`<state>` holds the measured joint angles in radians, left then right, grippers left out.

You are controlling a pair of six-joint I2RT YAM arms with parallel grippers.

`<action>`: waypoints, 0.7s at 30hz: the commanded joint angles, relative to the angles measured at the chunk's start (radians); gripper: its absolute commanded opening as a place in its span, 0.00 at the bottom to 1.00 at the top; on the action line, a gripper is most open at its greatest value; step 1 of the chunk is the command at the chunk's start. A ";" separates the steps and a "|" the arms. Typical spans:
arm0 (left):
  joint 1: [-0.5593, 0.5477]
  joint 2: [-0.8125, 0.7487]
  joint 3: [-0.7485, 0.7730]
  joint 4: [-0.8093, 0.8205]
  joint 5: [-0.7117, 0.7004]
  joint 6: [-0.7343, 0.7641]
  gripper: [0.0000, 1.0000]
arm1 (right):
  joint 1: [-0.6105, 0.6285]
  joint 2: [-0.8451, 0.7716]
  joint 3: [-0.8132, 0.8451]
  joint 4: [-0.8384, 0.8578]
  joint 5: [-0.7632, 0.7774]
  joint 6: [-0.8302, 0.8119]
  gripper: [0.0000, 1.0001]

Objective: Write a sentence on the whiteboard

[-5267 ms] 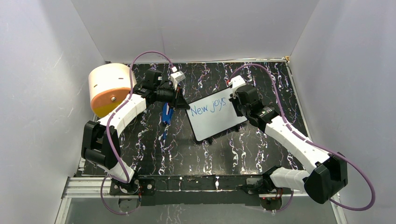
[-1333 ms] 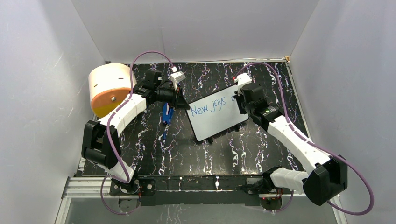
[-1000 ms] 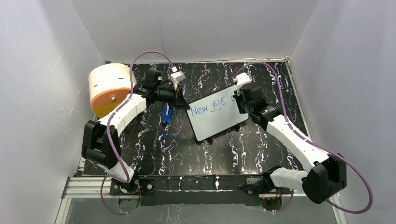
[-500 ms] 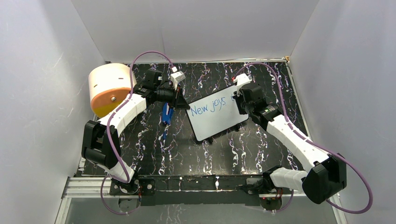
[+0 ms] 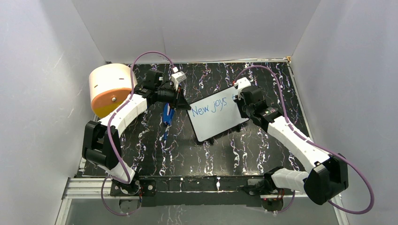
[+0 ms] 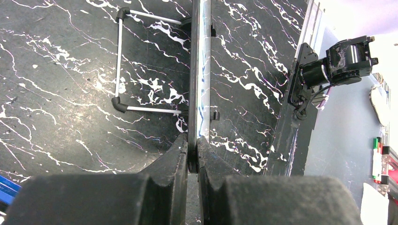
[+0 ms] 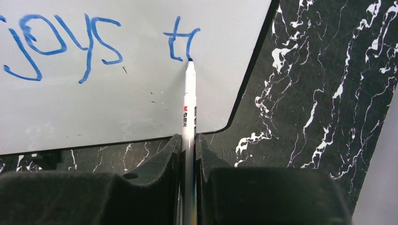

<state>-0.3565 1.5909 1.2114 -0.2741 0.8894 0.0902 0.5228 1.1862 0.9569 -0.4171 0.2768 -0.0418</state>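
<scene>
1. Your whiteboard (image 5: 218,123) lies skewed near the middle of the table (image 5: 211,154), between the two arms. The sentence (image 5: 212,107) so far reads "New joys", then a "t" and the start of another letter, all in blue
2. Your left gripper (image 6: 192,151) is pinched tight on the board's thin frame at the edge nearest the left arm, with the board seen edge-on between the fingers
3. Your right gripper (image 7: 188,143) is clamped on a white marker (image 7: 189,103), and the marker's tip touches the board just right of the "t"
4. The board looks light and stiff with a slick face, so it would likely skid or rock under pen pressure. Hold it by the frame, never the writing face, where ink would smear
5. Press lightly. The stroke is near the board's right edge, so the remaining words probably need a second line
</scene>
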 commanded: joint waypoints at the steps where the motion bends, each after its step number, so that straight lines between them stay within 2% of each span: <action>1: -0.006 0.014 0.008 -0.059 -0.037 0.047 0.00 | -0.005 -0.011 -0.003 0.025 0.037 0.016 0.00; 21: -0.006 0.011 0.008 -0.060 -0.032 0.049 0.00 | -0.017 0.012 0.037 0.115 0.059 -0.002 0.00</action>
<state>-0.3565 1.5917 1.2129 -0.2760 0.8898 0.0902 0.5106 1.1866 0.9520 -0.3836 0.3237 -0.0338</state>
